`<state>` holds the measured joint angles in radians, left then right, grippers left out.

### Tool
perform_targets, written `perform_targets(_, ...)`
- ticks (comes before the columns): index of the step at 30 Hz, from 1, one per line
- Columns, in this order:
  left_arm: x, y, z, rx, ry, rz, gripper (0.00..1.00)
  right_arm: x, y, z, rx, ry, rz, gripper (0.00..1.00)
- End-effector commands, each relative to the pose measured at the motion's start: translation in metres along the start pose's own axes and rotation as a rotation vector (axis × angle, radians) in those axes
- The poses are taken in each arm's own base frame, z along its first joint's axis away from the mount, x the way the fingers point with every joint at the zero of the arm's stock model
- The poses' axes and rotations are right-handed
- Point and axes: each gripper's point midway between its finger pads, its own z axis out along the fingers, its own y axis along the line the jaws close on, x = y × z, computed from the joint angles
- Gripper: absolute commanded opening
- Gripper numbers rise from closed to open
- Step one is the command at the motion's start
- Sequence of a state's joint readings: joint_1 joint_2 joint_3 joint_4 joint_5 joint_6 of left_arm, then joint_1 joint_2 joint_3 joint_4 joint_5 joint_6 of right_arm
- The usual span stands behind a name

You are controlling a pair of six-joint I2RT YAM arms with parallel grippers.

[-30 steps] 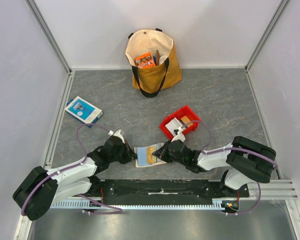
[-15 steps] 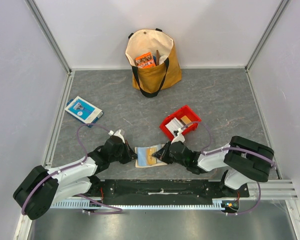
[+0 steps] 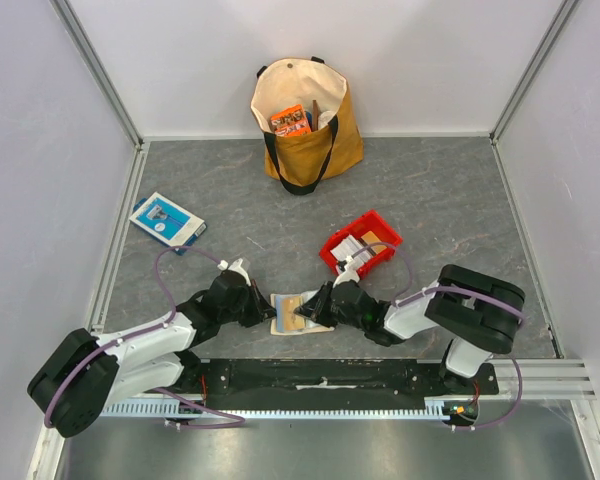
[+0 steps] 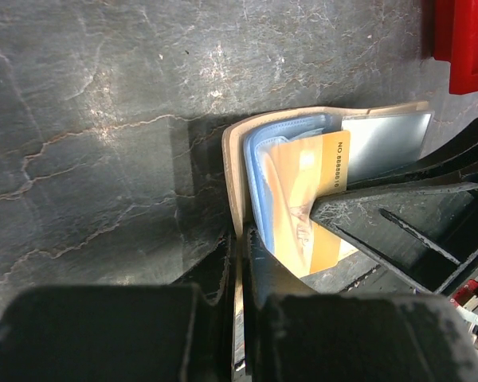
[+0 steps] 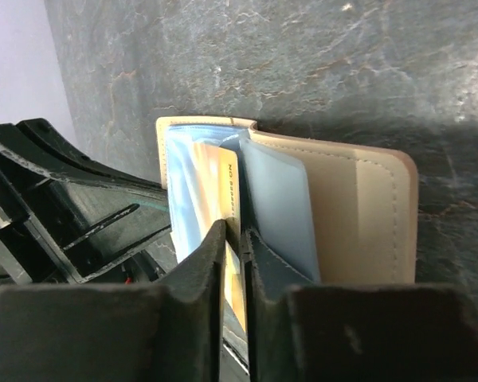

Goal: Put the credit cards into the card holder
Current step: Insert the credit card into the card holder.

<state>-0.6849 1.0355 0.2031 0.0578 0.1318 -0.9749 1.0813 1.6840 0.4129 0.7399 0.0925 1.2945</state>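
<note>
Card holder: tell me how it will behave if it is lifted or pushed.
Probably floppy: the card holder has a stitched beige cover that curves where the left gripper pinches its edge. The glossy blue inner sleeves look slick, so the orange card may slide easily. Thin and flat, it would likely skid, not tip, if pushed.

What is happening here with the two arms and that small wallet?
The two arms are loading a card holder that lies open near their bases. The left hand is clamped on its edge to hold it in place. The right hand pinches an orange card, which is already partly inside a slot. More pale cards wait in the red tray just behind.
</note>
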Motion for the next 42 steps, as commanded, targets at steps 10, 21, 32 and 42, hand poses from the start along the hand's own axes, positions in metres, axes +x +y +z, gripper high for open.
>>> perform_targets(10, 0.011, 0.030, -0.006, -0.107, 0.018, 0.022, 0.02, -0.018, -0.020, -0.024, 0.276, -0.022, -0.260, 0.54)
perform_targets(21, 0.010, 0.023, -0.003, -0.078, 0.027, 0.028, 0.02, 0.003, 0.012, -0.004, 0.137, 0.068, -0.278, 0.52)
perform_targets(32, 0.009, 0.018, -0.002, -0.067, 0.030, 0.031, 0.02, 0.009, 0.055, -0.002, -0.003, 0.086, -0.302, 0.41)
perform_targets(42, 0.007, 0.016, -0.003, -0.061, 0.025, 0.036, 0.02, 0.017, 0.052, 0.005, -0.036, 0.106, -0.278, 0.31)
